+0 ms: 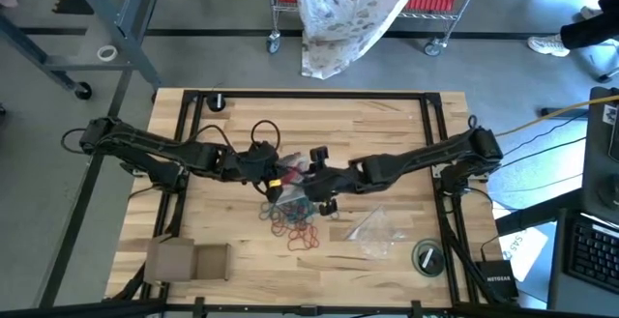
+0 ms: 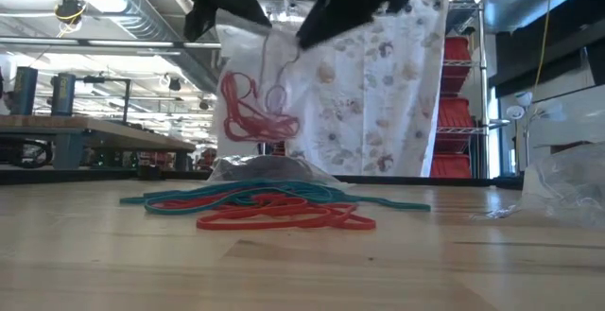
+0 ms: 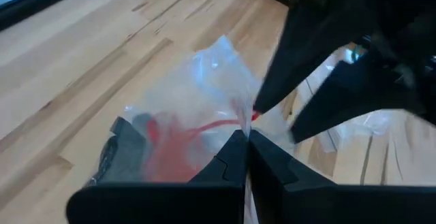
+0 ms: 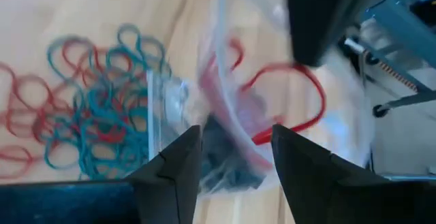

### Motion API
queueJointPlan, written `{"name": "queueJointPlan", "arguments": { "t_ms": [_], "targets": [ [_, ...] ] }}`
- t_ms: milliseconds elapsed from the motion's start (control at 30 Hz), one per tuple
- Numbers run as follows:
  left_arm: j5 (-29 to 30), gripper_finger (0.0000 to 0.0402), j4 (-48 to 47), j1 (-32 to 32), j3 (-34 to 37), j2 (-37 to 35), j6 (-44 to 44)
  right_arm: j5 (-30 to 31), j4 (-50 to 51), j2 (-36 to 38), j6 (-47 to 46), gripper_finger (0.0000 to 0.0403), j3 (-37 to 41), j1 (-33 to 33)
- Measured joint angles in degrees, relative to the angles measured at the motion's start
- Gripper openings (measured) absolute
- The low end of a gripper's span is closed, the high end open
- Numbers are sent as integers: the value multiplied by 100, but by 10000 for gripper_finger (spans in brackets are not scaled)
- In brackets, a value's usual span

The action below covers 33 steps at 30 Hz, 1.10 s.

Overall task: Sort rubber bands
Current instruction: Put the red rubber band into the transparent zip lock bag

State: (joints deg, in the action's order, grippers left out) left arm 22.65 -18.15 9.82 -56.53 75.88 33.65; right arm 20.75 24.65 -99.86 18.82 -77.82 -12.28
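A clear plastic bag [image 2: 253, 84] hangs between my two grippers above the middle of the table. Red rubber bands [image 2: 250, 112] hang inside it and dark ones [image 3: 121, 149] lie in clear plastic on the table below it. My left gripper [image 3: 245, 142] is shut on the bag. My right gripper [image 4: 235, 152] is open at the bag's mouth, with the bag wall and a red loop [image 4: 293, 94] just ahead of its fingers. A pile of teal and red rubber bands [image 1: 295, 223] lies loose on the table in front of the bag. My left gripper pinches the bag's upper edge [image 3: 240, 118] between its two shut fingers, slanting down from the table's left. The bag hangs below the fingers, and its lower end [image 2: 265, 167] hangs above the table. Whether my right gripper touches the bag, I cannot tell.
A second clear bag [image 1: 372, 226] lies on the table to the right of the pile. A cardboard box [image 1: 189, 260] sits near the front left corner and a round roll [image 1: 427, 257] near the front right. A black frame [image 1: 437, 144] borders the table.
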Motion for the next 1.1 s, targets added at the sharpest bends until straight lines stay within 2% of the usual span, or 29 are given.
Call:
{"name": "queueJointPlan", "arguments": {
  "t_ms": [67,133,300,400,500,700,833,1000,1100],
  "targets": [
    [-2,1,-11,2,0,0,-2,198,-48,-82,12,156,0,-12],
    [-2,1,-9,2,0,0,-4,236,-70,-104,14,127,0,-14],
    [0,1,-47,0,0,0,-83,265,5,-76,81,16,-2,-12],
    [0,1,-135,-2,0,0,-102,244,-9,14,74,11,-2,-12],
    [2,1,-179,-7,0,0,-136,-56,-100,219,-162,2,-4,-11],
    [2,1,-234,-7,0,0,-221,-292,-166,539,-1027,3,-9,-6],
    [49,1,-231,-9,0,0,-235,-320,-96,507,-1754,19,-13,-4],
    [193,1,-244,-11,0,0,-367,-458,111,522,-2141,82,-13,29],
    [438,1,-293,-17,0,-102,-433,-987,156,556,-2274,125,-17,29]
  ]
}}
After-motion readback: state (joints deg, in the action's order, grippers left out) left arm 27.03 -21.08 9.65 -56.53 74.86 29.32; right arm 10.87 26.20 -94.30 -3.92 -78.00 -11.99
